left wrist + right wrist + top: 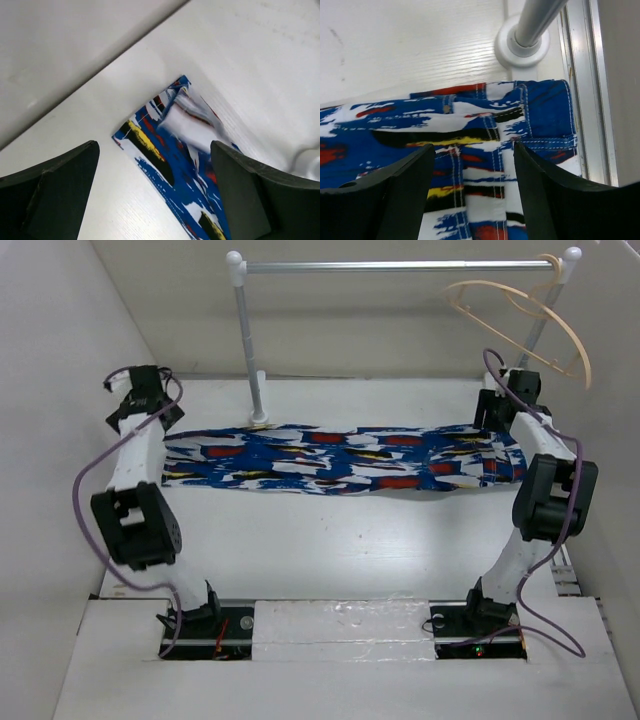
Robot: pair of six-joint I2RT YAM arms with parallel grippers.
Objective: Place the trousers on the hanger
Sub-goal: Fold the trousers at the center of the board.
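- Top view: the trousers (340,460) lie flat and stretched lengthwise across the far half of the counter (330,550), running left to right. They sit in front of a silver rail (400,267) on white posts.
- The hanger (530,320) hangs at the right end of that rail. It is above the garment and well apart from it, and nothing is draped on it yet.
- The left arm (130,455) reaches to the trousers' left end and the right arm (545,490) to their right end. This view does not show how far the fingers are spread.
- Left wrist view: the left fingers (55,195) are spread wide and hold nothing. They hover over a corner of the trousers (170,165), where a fold shows pale lining.
- Right wrist view: the right fingers (395,195) are also spread wide and empty. They are poised over the stitched waistband end of the trousers (470,125), near the round post base (522,42).
- Step in hand, as I judge it: lining up a two-ended pickup, so the task is at an early stage.
- The next move calls for each arm to lower and pinch every fabric layer near its edge. The arms then need to lift together so the cloth does not sag before it is carried to the hanger.
- The right arm has little room beside the post.
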